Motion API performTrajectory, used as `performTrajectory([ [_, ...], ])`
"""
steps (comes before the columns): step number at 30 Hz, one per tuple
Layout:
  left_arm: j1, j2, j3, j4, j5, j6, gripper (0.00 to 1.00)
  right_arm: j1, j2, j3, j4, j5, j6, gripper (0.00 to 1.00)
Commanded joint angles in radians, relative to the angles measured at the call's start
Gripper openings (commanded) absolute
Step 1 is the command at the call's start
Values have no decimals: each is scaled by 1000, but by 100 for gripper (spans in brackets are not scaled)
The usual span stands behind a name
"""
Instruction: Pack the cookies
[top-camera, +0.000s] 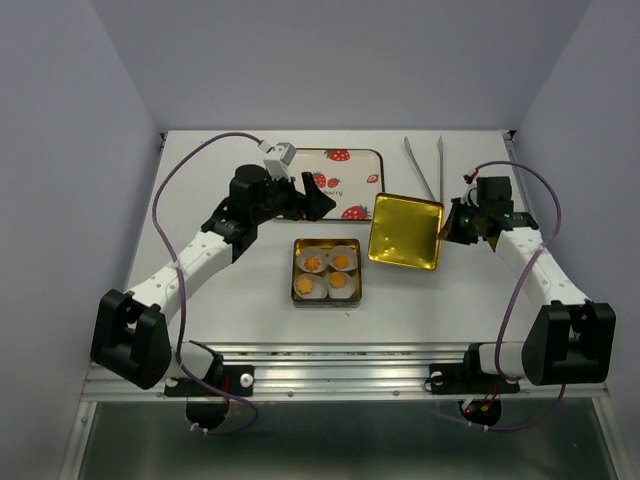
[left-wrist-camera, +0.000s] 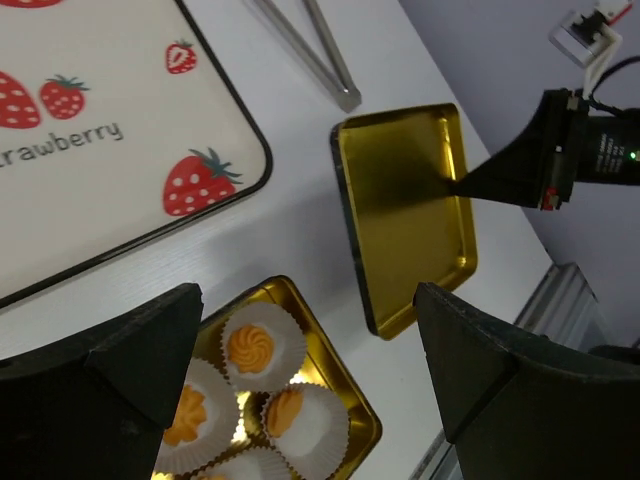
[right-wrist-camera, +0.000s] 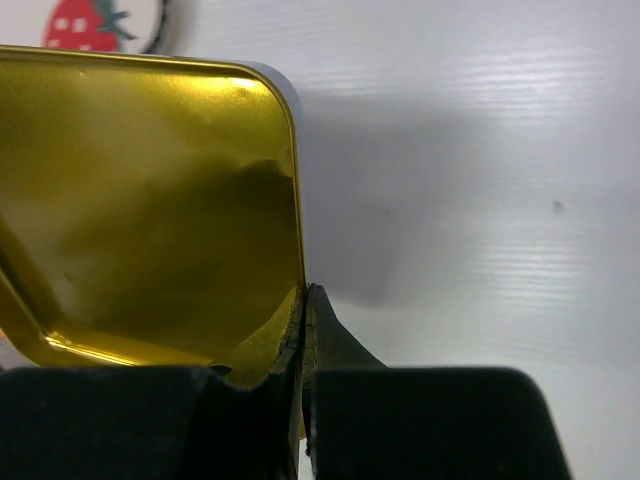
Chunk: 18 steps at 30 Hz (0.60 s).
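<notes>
White desk (top-camera: 250, 330) carries everything but the lid; one strawberry-printed tray (top-camera: 350, 185) lies behind the square gold tin (top-camera: 328, 303), its left end hidden under the left hand (top-camera: 318, 200); one gold lid (top-camera: 405, 232), inside facing up, hangs tipped in the air, just right of the tin; one pair of metal tongs (top-camera: 423, 165) lies behind and right of the tin; the left hand hangs spread wide; the right hand (top-camera: 448, 228), right of the tin, pinches the lid's right rim; four cookies (top-camera: 341, 261) sit inside the tin, each in a white paper cup (left-wrist-camera: 292, 352); the left wrist view cuts off the fourth.
</notes>
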Motion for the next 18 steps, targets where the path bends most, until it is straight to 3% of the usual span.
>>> performTrajectory([
  [1,-58,37,49,125,168,-6,99,80,-13,107,82,-122,-11,1],
  [7,-108,80,40,154,142,-15,99,162,26,152,157,-243,30,1],
  [13,-116,95,21,188,116,-52,98,203,53,170,166,-260,38,1],
  [16,-116,103,15,207,116,-70,91,213,52,164,178,-272,42,1],
  [18,-115,115,15,208,118,-79,81,213,47,161,190,-280,45,1],
])
